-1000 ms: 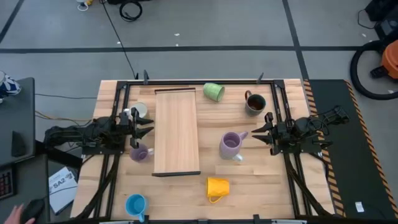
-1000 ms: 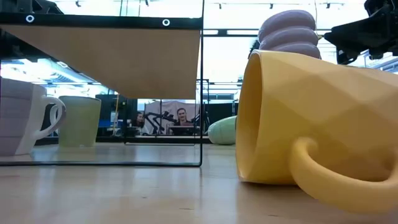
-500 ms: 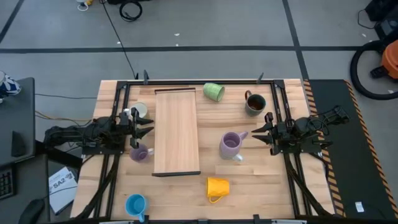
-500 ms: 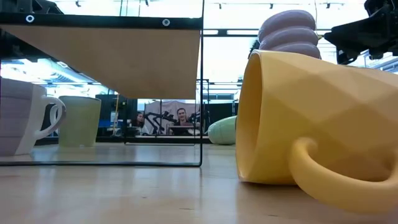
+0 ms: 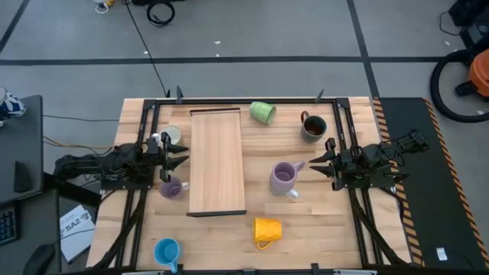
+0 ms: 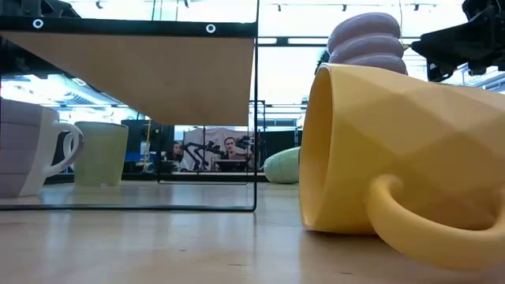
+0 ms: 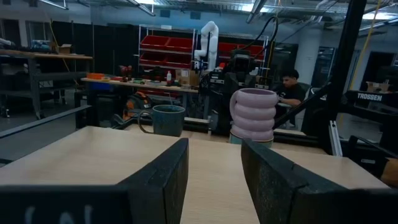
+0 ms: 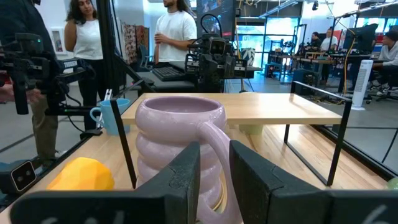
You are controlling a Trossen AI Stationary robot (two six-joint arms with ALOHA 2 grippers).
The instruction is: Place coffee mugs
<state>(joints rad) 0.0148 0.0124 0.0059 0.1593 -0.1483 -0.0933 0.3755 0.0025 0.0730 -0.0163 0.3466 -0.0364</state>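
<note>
eight mugs are seen from above on the wooden bench [image 5: 221, 237], spread around a raised wooden shelf [image 5: 217, 160] that runs down the middle. a pale green mug [image 5: 262, 112] is tipped on its side near the far edge, just beyond the shelf's far right corner, and a dark mug [image 5: 312, 127] is stood upright to its right. a ribbed lavender mug [image 5: 283, 178] is stood upright on another pale mug between the shelf and the right claw [image 5: 322, 162], its handle turned toward that claw. a yellow mug [image 5: 267, 229] is laid on its side near the front, its mouth pointed toward the shelf. a blue mug [image 5: 166, 250] is stood at the front left corner. a smaller lavender mug [image 5: 171, 188] and a whitish mug [image 5: 171, 135] are placed left of the shelf, on either side of the left claw [image 5: 176, 159].

the left claw is held high beside the shelf with its fingers [image 7: 163, 180] parted and nothing between them; the ribbed mug is seen well beyond them across the shelf top. the right claw is held just short of the ribbed lavender mug, its fingers [image 8: 184, 174] set to either side of the handle in the wrist view; whether the handle is touched cannot be told. people are seen standing in the room beyond the bench.
</note>
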